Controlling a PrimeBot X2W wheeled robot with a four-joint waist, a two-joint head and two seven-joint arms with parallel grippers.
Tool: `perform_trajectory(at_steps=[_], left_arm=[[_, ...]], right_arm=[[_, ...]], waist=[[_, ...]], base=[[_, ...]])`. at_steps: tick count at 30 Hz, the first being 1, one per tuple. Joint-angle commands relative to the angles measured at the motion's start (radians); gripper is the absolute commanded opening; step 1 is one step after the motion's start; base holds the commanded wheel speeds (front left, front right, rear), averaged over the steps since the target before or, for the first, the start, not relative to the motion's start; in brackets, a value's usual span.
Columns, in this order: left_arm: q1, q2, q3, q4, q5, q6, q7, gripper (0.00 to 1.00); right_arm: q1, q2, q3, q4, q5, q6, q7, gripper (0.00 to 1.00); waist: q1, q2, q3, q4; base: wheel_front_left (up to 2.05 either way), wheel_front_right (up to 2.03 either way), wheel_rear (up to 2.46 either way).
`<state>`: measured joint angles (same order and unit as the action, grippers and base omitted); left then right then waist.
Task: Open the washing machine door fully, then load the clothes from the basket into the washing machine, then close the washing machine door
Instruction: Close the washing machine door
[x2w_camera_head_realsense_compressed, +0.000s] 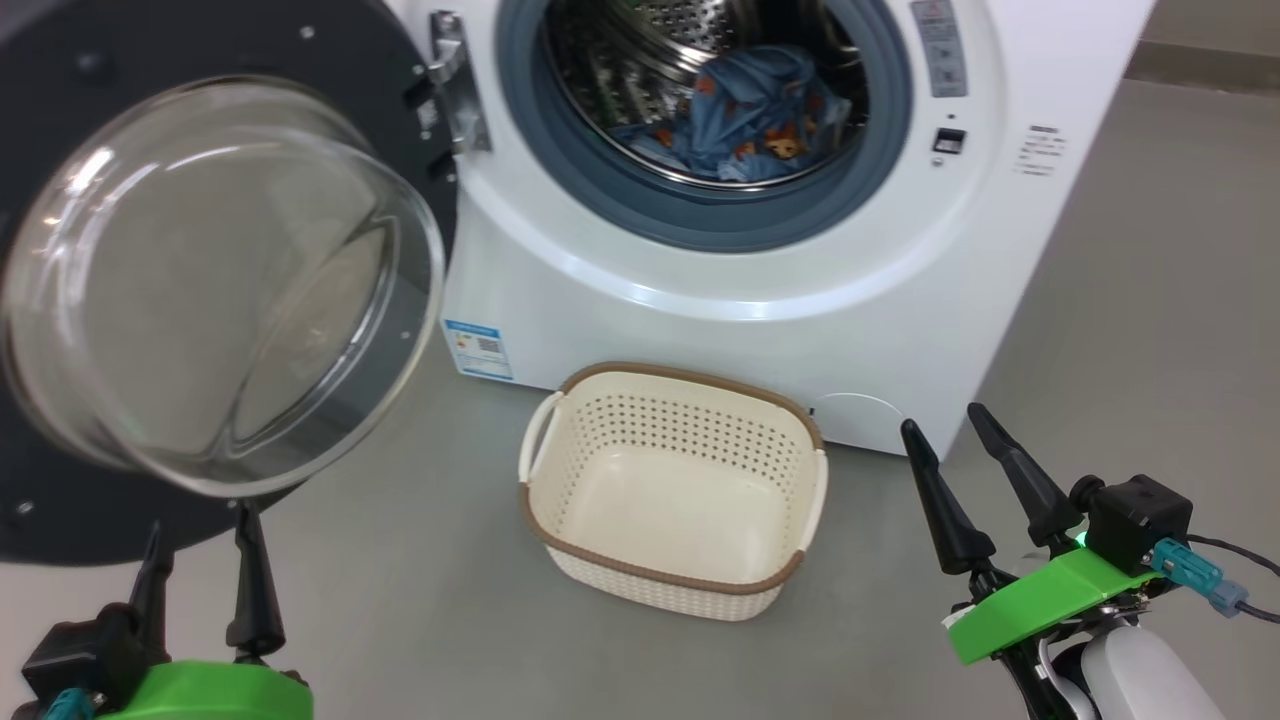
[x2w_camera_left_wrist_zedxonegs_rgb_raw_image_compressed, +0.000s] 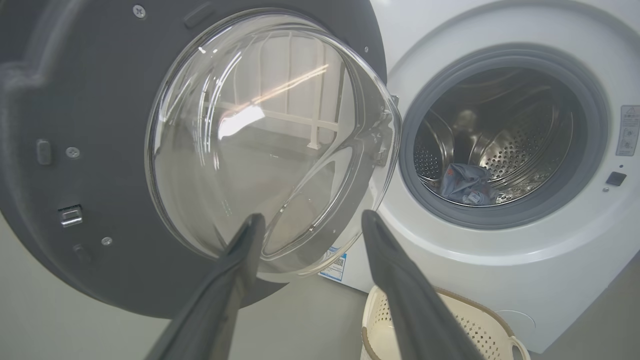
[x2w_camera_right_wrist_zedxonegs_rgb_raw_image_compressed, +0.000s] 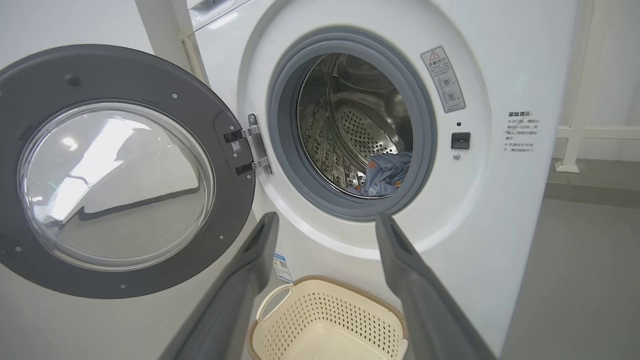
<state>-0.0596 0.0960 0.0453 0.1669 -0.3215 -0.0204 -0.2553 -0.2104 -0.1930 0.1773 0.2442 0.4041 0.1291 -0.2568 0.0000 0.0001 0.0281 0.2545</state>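
Observation:
The washing machine (x2w_camera_head_realsense_compressed: 760, 270) stands ahead with its door (x2w_camera_head_realsense_compressed: 200, 290) swung wide to the left, glass bowl bulging toward me. The blue printed clothes (x2w_camera_head_realsense_compressed: 750, 125) lie inside the steel drum, seen also in the wrist views (x2w_camera_left_wrist_zedxonegs_rgb_raw_image_compressed: 465, 182) (x2w_camera_right_wrist_zedxonegs_rgb_raw_image_compressed: 385, 172). On the floor before the machine sits the basket (x2w_camera_head_realsense_compressed: 672, 490), cream with a brown rim, nothing inside it. My left gripper (x2w_camera_head_realsense_compressed: 200, 555) is open just below the door's lower rim, holding nothing. Right of the basket, my right gripper (x2w_camera_head_realsense_compressed: 945, 425) hangs open and empty.
Grey floor spreads around the basket and to the right of the machine. The open door (x2w_camera_left_wrist_zedxonegs_rgb_raw_image_compressed: 100, 150) fills the left side close to my left fingers (x2w_camera_left_wrist_zedxonegs_rgb_raw_image_compressed: 240, 260). A white railing and wall stand behind the machine's right side (x2w_camera_right_wrist_zedxonegs_rgb_raw_image_compressed: 580, 130).

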Motion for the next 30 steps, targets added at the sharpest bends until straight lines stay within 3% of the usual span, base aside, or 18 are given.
perform_trajectory(at_steps=[1, 16, 30], left_arm=[[-0.011, 0.014, 0.038, -0.018, 0.012, 0.008, -0.006, 1.0], [0.002, 0.012, 0.036, -0.01, 0.012, 0.004, -0.006, 1.0], [0.001, 0.022, 0.04, -0.005, 0.003, 0.01, -0.006, 1.0]], right_arm=[[-0.009, -0.011, 0.022, -0.019, 0.01, 0.002, -0.005, 1.0], [-0.004, -0.012, 0.041, -0.011, 0.021, 0.002, -0.005, 1.0], [-0.008, -0.002, 0.051, -0.01, 0.026, 0.002, -0.005, 1.0]], waist=[[0.0, -0.0001, -0.006, 0.056], [0.0, -0.0001, -0.026, 0.194], [0.0, -0.0001, -0.028, 0.207]], base=[[0.0, 0.0, 0.0], [0.0, 0.0, 0.0], [0.0, 0.0, 0.0]])
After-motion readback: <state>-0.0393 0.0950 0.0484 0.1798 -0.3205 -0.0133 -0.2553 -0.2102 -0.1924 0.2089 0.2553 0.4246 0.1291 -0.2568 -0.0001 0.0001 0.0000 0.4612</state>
